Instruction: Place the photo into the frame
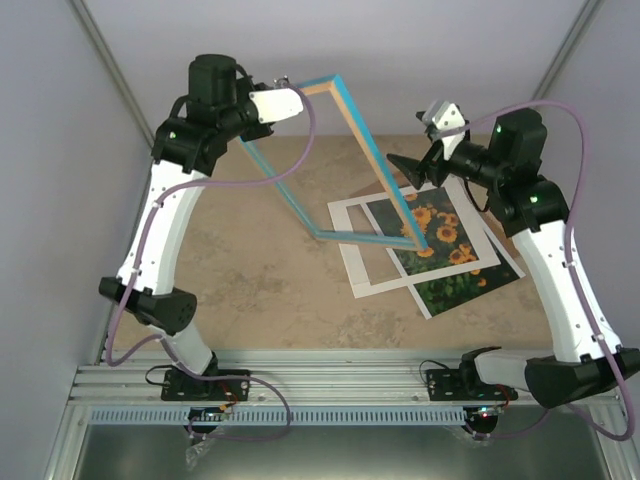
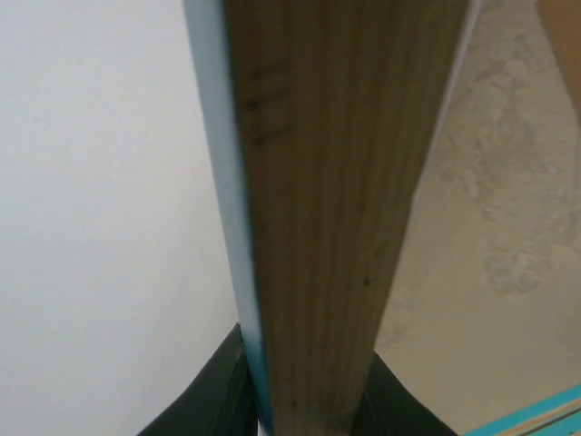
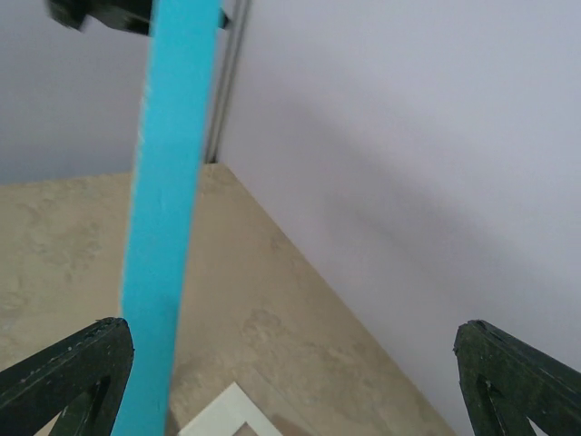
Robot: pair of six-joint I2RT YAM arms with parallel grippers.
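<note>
Surface: beige mottled table point(image 1: 270, 290) closed in by pale grey walls point(image 3: 408, 136), with both arm bases along the bottom edge of the overhead view.
Frame: the frame point(image 1: 372, 150) is lifted and tilted, its top edge high in the upper middle of the overhead view. Its lowest corner comes down right of centre, over the prints lying there. The turquoise face and the pale wooden edge both show.
Left gripper: the left gripper point(image 1: 290, 85) is at the frame's top edge in the upper middle of the overhead view. In its wrist view the black fingers point(image 2: 213, 400) sit tight on either side of the wooden edge point(image 2: 336, 209), clamped on it.
Right gripper: the right gripper point(image 1: 408, 172) is right of centre, just beside the frame's long right-hand bar, with its jaws spread wide. In its wrist view that bar point(image 3: 168, 209) runs down the left of the picture, close to one finger point(image 3: 64, 381) (contact cannot be told).
Photo: the photo point(image 1: 450, 255) lies flat on the table at lower right of centre, outside the frame and skewed, its sunflower side up.
Mat: a white mat point(image 1: 355, 270) lies flat on top of the photo and overlaps it. One of its corners shows at the bottom of the right wrist view point(image 3: 227, 413).
</note>
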